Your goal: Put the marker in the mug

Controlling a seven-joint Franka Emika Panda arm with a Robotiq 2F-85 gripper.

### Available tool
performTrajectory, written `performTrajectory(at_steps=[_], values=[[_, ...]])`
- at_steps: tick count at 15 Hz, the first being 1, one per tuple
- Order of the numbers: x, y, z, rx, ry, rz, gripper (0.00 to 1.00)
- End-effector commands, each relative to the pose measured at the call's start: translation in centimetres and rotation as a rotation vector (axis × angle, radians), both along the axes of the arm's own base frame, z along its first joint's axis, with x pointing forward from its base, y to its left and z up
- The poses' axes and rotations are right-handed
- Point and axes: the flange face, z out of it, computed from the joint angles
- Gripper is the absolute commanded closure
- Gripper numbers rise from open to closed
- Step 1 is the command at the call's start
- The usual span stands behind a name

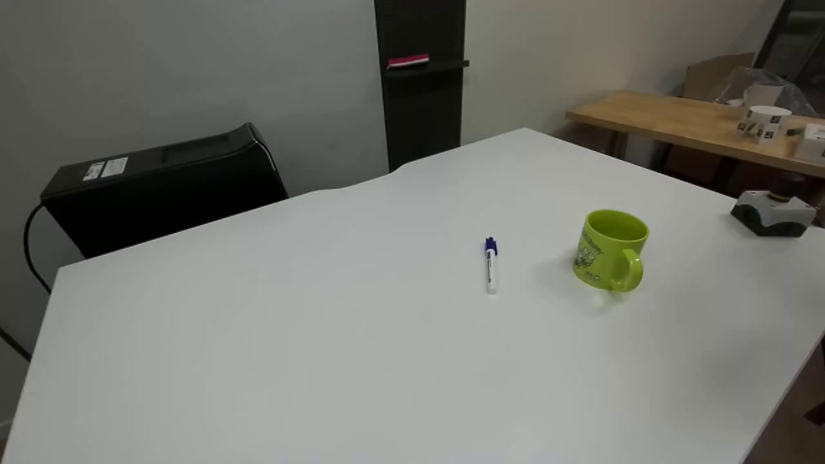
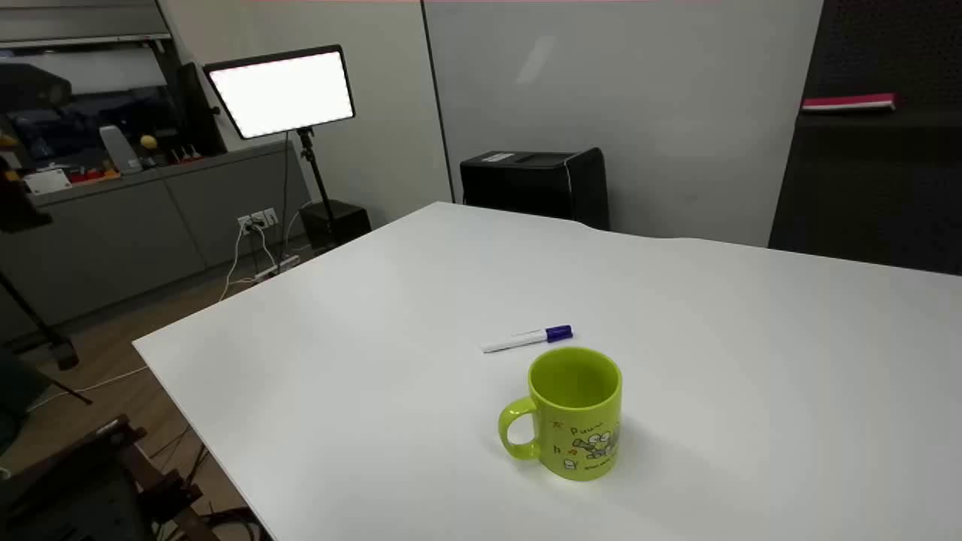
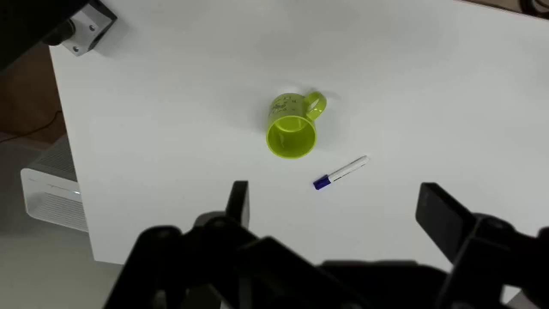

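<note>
marker [image 1: 492,265] lies flat near the mug [image 1: 606,254], not touching it; likely light, stiff and a bit slippery, so best pinched across mid-barrel; the claw [image 3: 335,195] stands spread wide, grasping nothing.

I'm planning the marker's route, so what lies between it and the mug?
Just bare white tabletop between the marker and the mug, as an exterior view and the wrist view show.
</note>
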Motion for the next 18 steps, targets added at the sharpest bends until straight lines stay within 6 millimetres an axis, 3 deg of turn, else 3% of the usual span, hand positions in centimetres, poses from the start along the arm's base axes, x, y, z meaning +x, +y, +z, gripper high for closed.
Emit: performTrajectory(at_steps=[1,13,18], values=[[0.0,0.0,0.1,0.000,0.001,0.000,0.00],[0.0,0.0,0.1,0.000,0.001,0.000,0.00],[2.6,-0.7,-1.8,0.033,0.040,-0.003,0.00]])
